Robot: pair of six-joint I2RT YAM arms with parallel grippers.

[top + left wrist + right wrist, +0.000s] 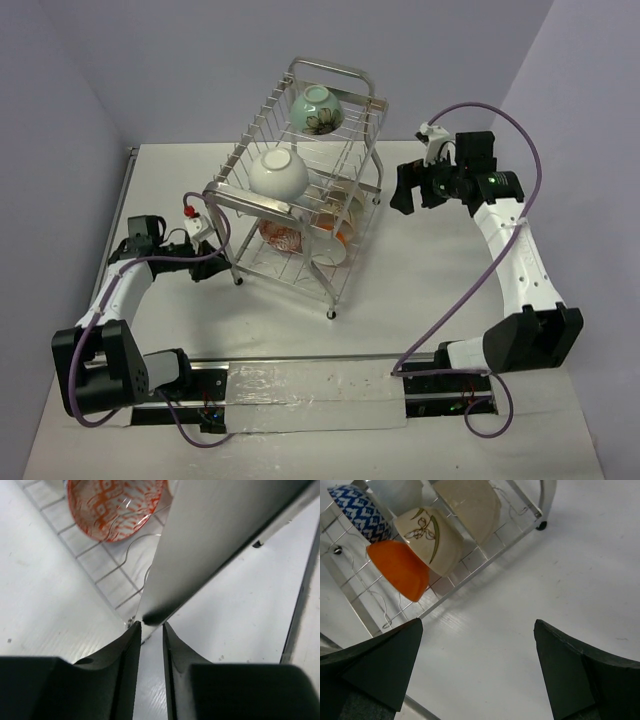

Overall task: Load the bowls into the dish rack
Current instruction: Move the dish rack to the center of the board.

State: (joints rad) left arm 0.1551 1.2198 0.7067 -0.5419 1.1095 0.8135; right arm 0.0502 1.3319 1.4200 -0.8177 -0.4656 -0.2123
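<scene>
The dish rack [349, 72] stands mid-table with bowls on both tiers. A mint green bowl [318, 108] and a white bowl [277, 173] rest on the top tier. An orange-red patterned bowl [283, 236] [112, 505] lies below. My left gripper [222, 262] [150, 626] is low at the rack's front-left leg [200, 545]. Its jaws stand a narrow gap apart, the leg right at their tips. My right gripper [405, 190] [477, 624] hovers wide open to the right of the rack, holding nothing. Its view shows an orange bowl [400, 567], a cream leaf-painted bowl [427, 537] and a blue patterned bowl [357, 510].
A metal rail [300, 365] with both arm bases runs along the near table edge. Purple cables [470, 290] loop from each arm. Walls close the table in at the back and left.
</scene>
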